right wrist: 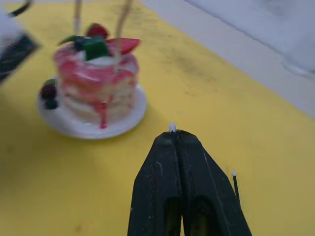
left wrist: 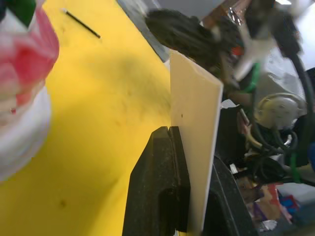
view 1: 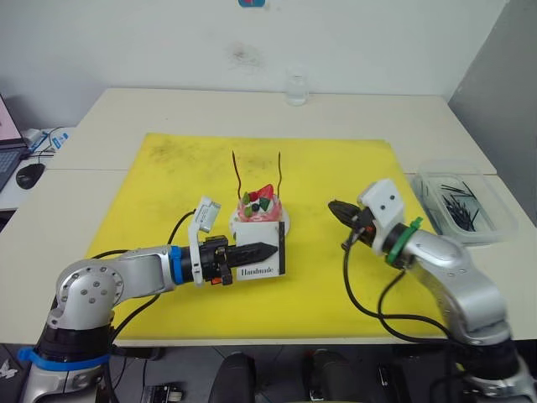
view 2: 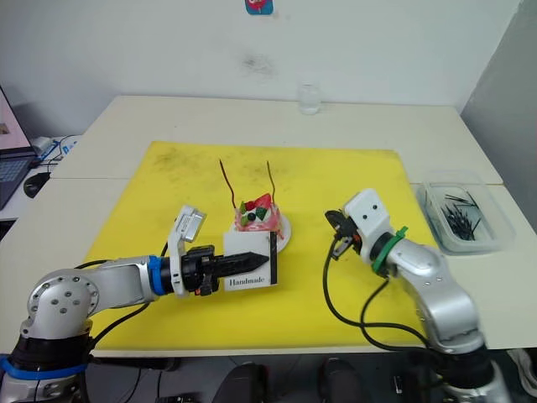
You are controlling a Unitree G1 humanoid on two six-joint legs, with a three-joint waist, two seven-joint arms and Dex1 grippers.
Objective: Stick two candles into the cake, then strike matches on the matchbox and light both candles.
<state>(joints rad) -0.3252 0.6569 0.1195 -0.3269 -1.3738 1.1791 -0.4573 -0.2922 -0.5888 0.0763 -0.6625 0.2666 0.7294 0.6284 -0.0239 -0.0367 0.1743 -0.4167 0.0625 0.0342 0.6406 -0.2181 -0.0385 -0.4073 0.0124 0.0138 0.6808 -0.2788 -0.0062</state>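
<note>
bright even indoor light, soft shadows, wrist views blurred up close, cake [left wrist: 22,93] out of focus

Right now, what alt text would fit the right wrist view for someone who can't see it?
Two black gripper fingers, pressed together on a white-tipped match, point toward a pink cake on a white plate, on a yellow mat. Another match lies on the mat beside them.
</note>
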